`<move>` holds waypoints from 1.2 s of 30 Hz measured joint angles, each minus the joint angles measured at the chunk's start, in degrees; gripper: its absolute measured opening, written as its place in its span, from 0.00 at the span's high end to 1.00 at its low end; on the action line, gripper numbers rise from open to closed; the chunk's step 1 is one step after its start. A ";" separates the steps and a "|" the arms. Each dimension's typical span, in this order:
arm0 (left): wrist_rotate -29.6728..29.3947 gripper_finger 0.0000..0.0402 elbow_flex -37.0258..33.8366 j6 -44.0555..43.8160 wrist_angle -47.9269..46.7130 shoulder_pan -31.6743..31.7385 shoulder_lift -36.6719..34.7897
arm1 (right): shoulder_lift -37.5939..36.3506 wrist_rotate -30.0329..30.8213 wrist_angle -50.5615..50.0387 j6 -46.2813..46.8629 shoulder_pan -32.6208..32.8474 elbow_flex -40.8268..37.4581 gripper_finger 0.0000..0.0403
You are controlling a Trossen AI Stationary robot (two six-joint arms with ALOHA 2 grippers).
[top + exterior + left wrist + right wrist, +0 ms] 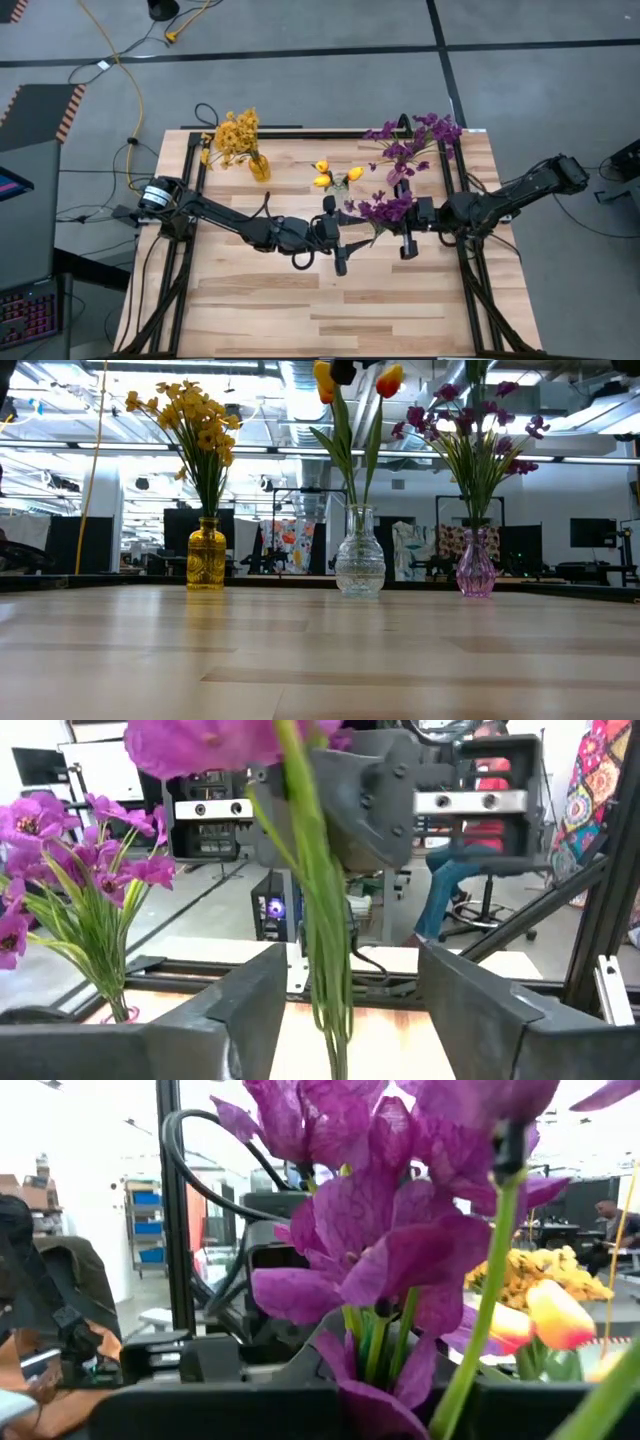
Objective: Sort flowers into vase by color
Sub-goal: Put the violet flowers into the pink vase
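A purple flower [386,208] hangs in the air over the table's middle, between my two grippers. My right gripper [398,222] is shut on it, coming in from the right. My left gripper [350,1010] is open; its fingers stand on either side of the green stem's lower part [328,980] without touching it. At the far side stand a yellow vase [206,555] with yellow flowers, a clear vase [359,565] with orange-yellow tulips, and a pink vase [476,565] with purple flowers. My right gripper pinches the purple flower's green stem [303,830] a little below the blooms, between its two fingers. The fingers come about level from the table's right side and lie across the stem. The flower stands nearly upright, blooms up, and its stem hangs down clear of the table.
The three vases stand in a row along the far edge, their flowers rising high. A black frame [190,200] runs along the table's sides. The bare wooden top [330,310] stretches to the near edge. Beyond the table a seated person [470,840] shows.
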 joint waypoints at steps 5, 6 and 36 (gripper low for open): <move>0.00 0.44 0.00 1.39 -3.84 -0.02 0.00 | -5.95 0.02 -6.83 -2.51 0.02 0.00 0.91; 0.00 0.44 0.00 1.37 -4.78 -0.02 0.00 | -7.14 0.02 -7.66 -2.89 0.01 0.00 0.91; 0.07 0.44 0.00 -4.58 -15.29 0.15 0.22 | -19.91 15.04 -21.61 -37.27 -6.21 0.00 0.91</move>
